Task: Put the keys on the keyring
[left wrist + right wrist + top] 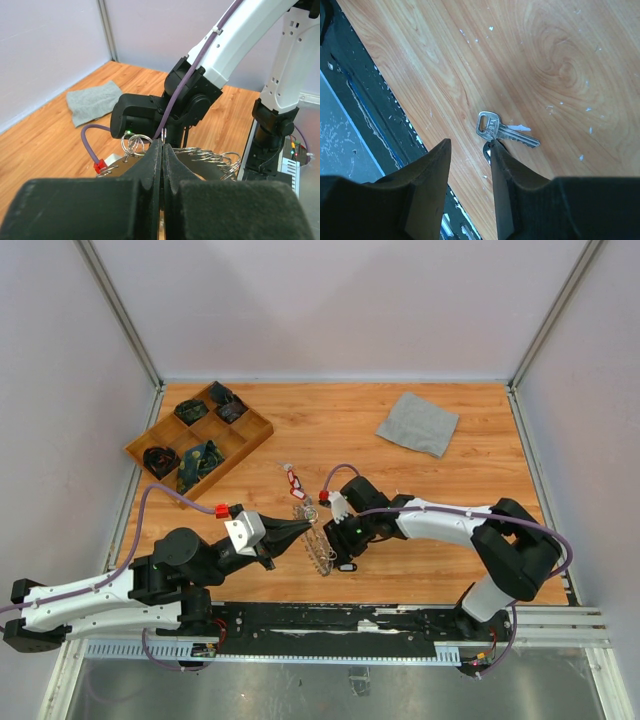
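Observation:
The keyring (320,548), a thin silver ring fringed with small metal rings, is held up above the table's front middle. My left gripper (303,531) is shut on its rim. In the left wrist view the fringe (212,156) spreads to both sides of the shut jaws (163,146). My right gripper (343,557) is open, just right of the keyring and pointing down. In the right wrist view (469,145) a silver key (502,129) lies flat on the wood at the right fingertip, its black tag (487,151) mostly hidden behind that finger. A red-tagged key (293,480) lies farther back.
A wooden compartment tray (253,430) with dark items stands at the back left. A grey cloth (418,423) lies at the back right. The table's black front rail (350,85) runs close in front of the right gripper. White walls enclose three sides.

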